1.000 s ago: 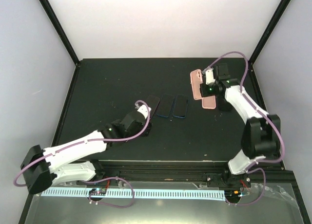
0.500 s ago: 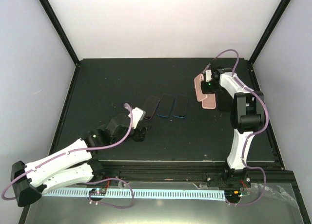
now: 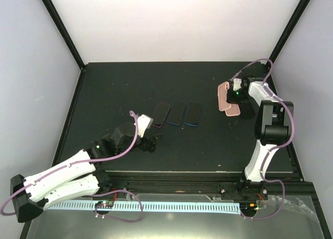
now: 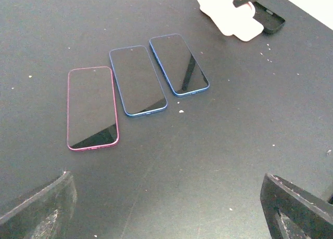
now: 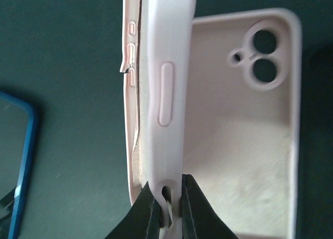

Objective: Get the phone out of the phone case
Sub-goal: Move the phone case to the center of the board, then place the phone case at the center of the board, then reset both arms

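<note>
My right gripper (image 3: pixel 232 93) (image 5: pixel 169 205) is shut on the thin side wall of a pink phone case (image 3: pixel 223 96) (image 5: pixel 164 88), held on edge above the mat. No phone shows inside it. A second pink case (image 3: pixel 232 110) (image 5: pixel 244 135) lies open side up just under it, its camera holes showing. Three bare phones lie side by side mid-mat: a pink-rimmed one (image 3: pixel 162 114) (image 4: pixel 91 106) and two blue-rimmed ones (image 3: pixel 177 113) (image 4: pixel 137 80) (image 3: pixel 193 113) (image 4: pixel 178 64). My left gripper (image 3: pixel 151 144) (image 4: pixel 166 218) is open and empty, near of the phones.
A black case (image 4: pixel 269 18) lies on the black mat (image 3: pixel 119 88) beside the pink cases at the back right. A blue phone's rim (image 5: pixel 18 166) shows at the left of the right wrist view. Black frame posts stand at the mat's back corners.
My right gripper has carried the pink case to the right, over the second pink case. My left gripper has pulled back from the pink-rimmed phone toward the near edge.
</note>
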Motion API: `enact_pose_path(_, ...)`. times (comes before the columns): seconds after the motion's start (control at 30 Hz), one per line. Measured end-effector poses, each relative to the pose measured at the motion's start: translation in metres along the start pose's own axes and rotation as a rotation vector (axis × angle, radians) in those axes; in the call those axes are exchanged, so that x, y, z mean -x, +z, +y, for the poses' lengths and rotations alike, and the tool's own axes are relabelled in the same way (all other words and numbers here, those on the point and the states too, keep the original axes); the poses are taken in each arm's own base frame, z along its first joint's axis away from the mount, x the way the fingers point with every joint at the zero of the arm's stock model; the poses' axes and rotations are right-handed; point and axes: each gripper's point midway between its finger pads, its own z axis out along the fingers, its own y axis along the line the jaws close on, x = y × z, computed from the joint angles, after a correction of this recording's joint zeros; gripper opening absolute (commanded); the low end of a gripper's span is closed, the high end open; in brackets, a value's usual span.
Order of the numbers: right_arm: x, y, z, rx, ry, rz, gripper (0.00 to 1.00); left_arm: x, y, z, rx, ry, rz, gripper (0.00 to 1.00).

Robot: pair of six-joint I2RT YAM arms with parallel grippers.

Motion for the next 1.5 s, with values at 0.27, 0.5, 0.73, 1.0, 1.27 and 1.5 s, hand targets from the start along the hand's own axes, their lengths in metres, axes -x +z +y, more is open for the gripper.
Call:
enact_pose_path(0.27,-0.034,-0.007,0.042,0.24,-0.021,0.073,0.06,-0.002,-0.006,0.019,0.082,-0.039,-0.046,0.99)
enact_pose_path(0.5,-0.054,0.022,0.042,0.297,0.008,0.172,0.33,-0.015,-0.002,0.029,0.116,-0.066,-0.036,0.99)
enact_pose_path(0.73,-0.034,-0.013,0.03,0.208,-0.049,0.104,0.45,-0.018,0.003,0.031,0.133,-0.08,-0.02,0.99)
enact_pose_path(1.0,-0.029,-0.086,0.042,0.184,-0.155,-0.06,0.44,-0.017,0.004,0.046,0.213,-0.079,0.017,0.99)
enact_pose_path(1.27,-0.054,-0.146,0.072,0.24,-0.244,-0.176,0.45,0.018,-0.016,0.078,0.349,-0.097,0.013,0.99)
enact_pose_path(1.5,-0.047,-0.257,0.102,0.189,-0.369,-0.543,0.72,0.063,-0.032,0.107,0.452,-0.078,-0.007,0.99)
